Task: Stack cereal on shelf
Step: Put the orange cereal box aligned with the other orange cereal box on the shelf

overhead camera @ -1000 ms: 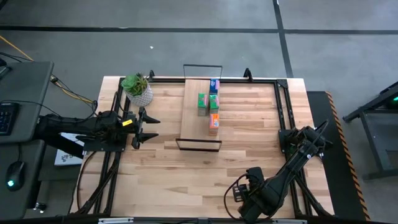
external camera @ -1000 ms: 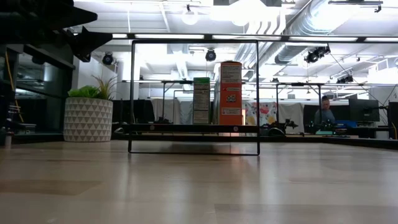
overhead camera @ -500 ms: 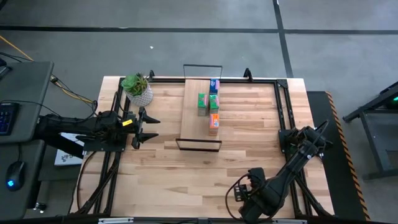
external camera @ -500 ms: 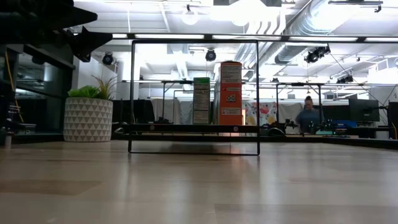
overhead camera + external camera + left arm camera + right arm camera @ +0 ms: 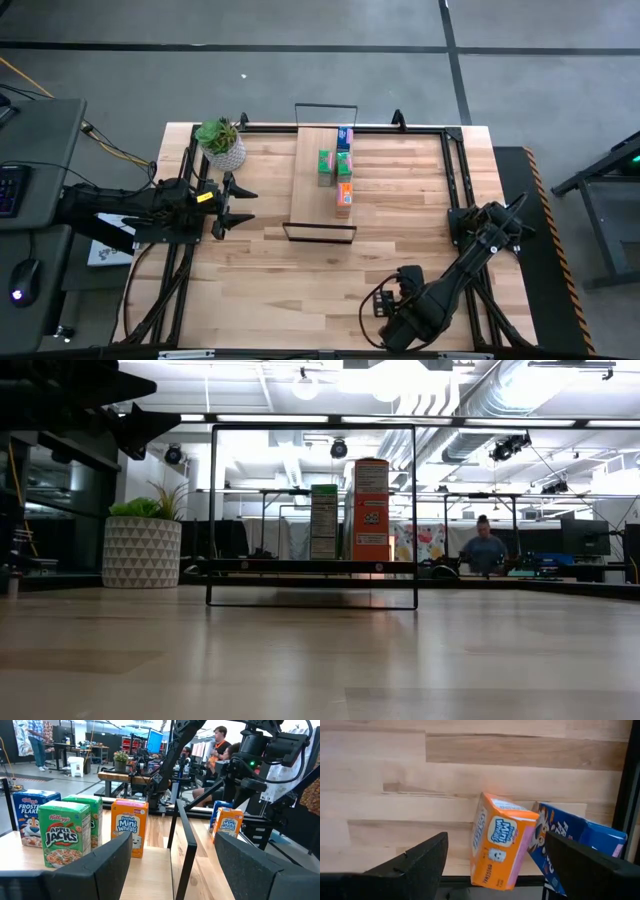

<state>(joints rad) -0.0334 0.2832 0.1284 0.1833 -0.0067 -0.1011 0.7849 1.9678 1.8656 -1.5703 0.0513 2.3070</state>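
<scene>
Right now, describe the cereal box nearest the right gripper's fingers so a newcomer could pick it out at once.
Start at the near edge of the wooden table, where the right gripper points down with open fingers. Two boxes sit there off the shelf. Take the orange Frosted Mini-Wheats box, standing tilted, not the blue Frosted Flakes box beside it.

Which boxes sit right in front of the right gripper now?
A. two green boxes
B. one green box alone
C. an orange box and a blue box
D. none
C: the right wrist view shows the orange Mini-Wheats box beside the blue box on the tabletop, between the open right gripper fingers.
</scene>
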